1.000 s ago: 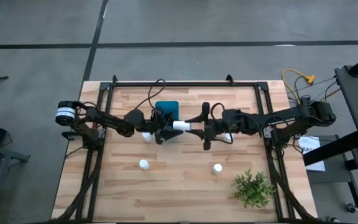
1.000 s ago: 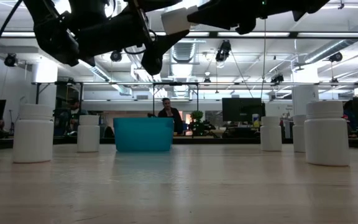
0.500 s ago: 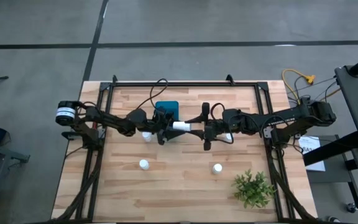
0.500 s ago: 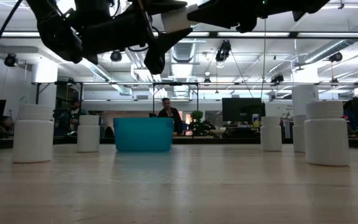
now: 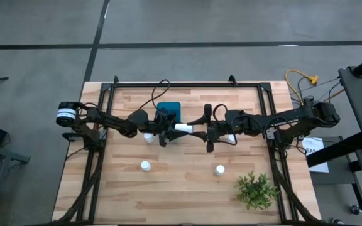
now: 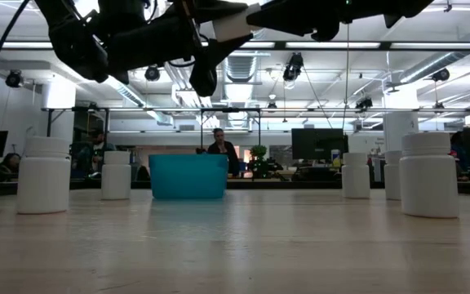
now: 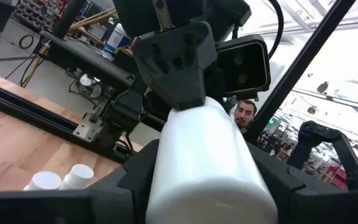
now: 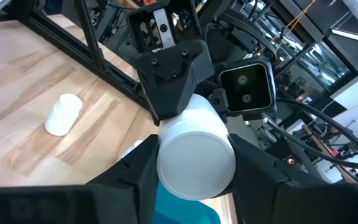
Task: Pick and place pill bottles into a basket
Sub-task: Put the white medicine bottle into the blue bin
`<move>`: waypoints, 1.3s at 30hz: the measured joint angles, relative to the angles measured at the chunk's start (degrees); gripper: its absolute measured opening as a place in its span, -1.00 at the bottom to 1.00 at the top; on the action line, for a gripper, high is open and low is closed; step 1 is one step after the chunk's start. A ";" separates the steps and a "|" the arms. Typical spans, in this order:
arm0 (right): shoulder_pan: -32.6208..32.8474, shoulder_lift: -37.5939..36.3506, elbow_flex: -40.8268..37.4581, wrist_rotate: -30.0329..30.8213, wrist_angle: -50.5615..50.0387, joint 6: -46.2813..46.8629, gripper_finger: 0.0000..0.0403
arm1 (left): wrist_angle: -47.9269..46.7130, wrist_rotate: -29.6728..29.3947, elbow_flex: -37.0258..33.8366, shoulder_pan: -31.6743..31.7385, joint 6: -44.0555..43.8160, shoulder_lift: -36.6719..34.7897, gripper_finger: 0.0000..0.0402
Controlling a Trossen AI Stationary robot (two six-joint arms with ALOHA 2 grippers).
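Wooden slats of the table [image 5: 187, 188] lay under both arms, which met above the near edge of the blue basket [image 5: 169, 110]. One pill bottle [image 5: 182, 127] hung sideways between them, the right gripper [image 5: 193, 129] clamped on its cap end and the left gripper [image 5: 168, 130] closed around its other end. Judged light, rigid and smooth-walled; grip best across the body. Other bottles [image 5: 145, 166] stood apart.

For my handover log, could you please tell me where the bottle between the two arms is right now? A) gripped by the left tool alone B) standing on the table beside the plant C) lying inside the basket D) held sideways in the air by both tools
D: the bottle hangs sideways above the basket, left tool on one end, right tool on the other.
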 joint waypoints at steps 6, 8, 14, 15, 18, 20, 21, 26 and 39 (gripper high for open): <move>0.00 0.00 0.00 0.09 0.11 0.46 -0.08 | 0.28 -0.02 0.00 0.00 0.72 0.00 -0.18; 0.00 0.00 0.00 0.15 0.20 0.47 -0.06 | 0.39 -0.49 0.00 0.00 1.60 0.00 -0.19; 0.00 -0.44 0.00 0.41 -0.14 0.86 -0.05 | 0.64 -1.80 0.11 -0.07 3.07 -0.12 -0.19; 0.00 -0.46 0.03 0.51 -0.10 0.90 -0.05 | 0.83 -2.42 0.08 -0.08 3.10 -0.21 -0.19; -0.02 -0.46 0.11 0.68 -0.15 1.07 -0.05 | 1.10 -3.18 0.04 -0.09 3.17 -0.22 -0.19; -0.01 -0.46 0.12 1.86 -0.10 1.25 -0.05 | 1.75 -3.56 0.00 -0.09 3.15 -0.22 -0.19; 0.01 -0.46 0.13 2.74 -0.09 1.27 -0.05 | 2.14 -3.70 0.00 -0.11 3.15 -0.20 -0.19; 0.46 -0.68 0.24 7.57 -0.07 1.79 -0.05 | 2.82 -5.70 -0.02 -0.35 3.53 -0.15 -0.19; 2.72 -5.28 0.42 9.40 -3.43 2.85 0.18 | 5.64 -6.37 -0.17 -0.37 4.54 -0.39 -0.20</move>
